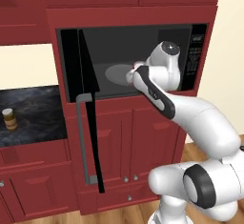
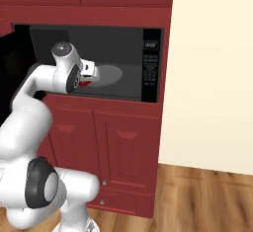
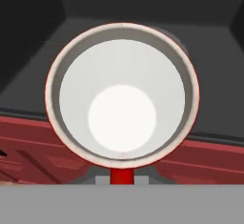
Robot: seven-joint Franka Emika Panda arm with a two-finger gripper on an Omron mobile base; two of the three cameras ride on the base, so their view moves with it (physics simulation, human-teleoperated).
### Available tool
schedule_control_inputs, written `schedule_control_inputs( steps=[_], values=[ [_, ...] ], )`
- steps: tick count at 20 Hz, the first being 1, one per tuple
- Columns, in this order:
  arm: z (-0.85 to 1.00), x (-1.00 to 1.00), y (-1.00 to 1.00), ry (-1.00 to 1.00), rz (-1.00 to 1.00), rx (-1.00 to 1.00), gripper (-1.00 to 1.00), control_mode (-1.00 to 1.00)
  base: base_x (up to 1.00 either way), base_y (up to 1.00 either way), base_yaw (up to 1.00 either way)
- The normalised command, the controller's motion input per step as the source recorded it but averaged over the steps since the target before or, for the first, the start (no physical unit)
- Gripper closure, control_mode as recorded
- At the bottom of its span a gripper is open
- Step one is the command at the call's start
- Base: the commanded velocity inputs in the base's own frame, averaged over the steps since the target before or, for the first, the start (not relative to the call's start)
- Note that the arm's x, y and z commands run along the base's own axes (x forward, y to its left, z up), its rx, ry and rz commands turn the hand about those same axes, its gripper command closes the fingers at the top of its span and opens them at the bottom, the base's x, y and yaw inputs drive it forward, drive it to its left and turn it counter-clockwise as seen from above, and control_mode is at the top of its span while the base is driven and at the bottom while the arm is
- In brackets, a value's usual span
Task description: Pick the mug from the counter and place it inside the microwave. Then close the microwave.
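The red mug (image 3: 122,94) hangs under the hand, and I look straight down into its white interior, with its red handle (image 3: 122,174) at the bottom of the hand view. My gripper (image 3: 122,180) is shut on the mug. In the base views the gripper (image 1: 130,75) (image 2: 89,76) sits at the front of the open microwave (image 1: 143,39) (image 2: 118,43), over its front sill and near the grey turntable (image 1: 113,73) (image 2: 109,74). A sliver of the red mug (image 2: 85,84) shows below the hand. The microwave door (image 1: 88,123) stands swung out to the left.
The dark counter (image 1: 38,118) lies left of the microwave, with a small brown jar (image 1: 8,118) on it. The door's long grey handle (image 1: 82,142) juts toward me. Red cabinets surround the oven; a cream wall (image 2: 212,78) stands to the right.
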Motion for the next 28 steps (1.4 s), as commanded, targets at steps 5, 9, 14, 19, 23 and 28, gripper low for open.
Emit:
schedule_control_inputs(
  steps=[5,9,14,19,23,28],
  values=[
    [0.00,0.70,0.00,0.04,-0.01,-0.04,1.00,-1.00,0.00,0.00,0.00],
    [-0.01,0.45,0.00,0.02,0.00,-0.01,1.00,-1.00,0.00,0.00,0.00],
    [-0.24,0.19,0.00,0.00,0.00,0.00,1.00,-1.00,0.00,0.00,0.00],
    [-0.30,0.39,0.00,0.00,0.00,-0.01,1.00,-1.00,0.00,0.00,0.00],
    [-0.15,0.39,0.00,0.00,0.00,0.00,1.00,-1.00,0.00,0.00,0.00],
    [-0.16,0.23,0.00,0.04,0.00,0.00,1.00,-1.00,0.00,0.00,0.00]
  ],
)
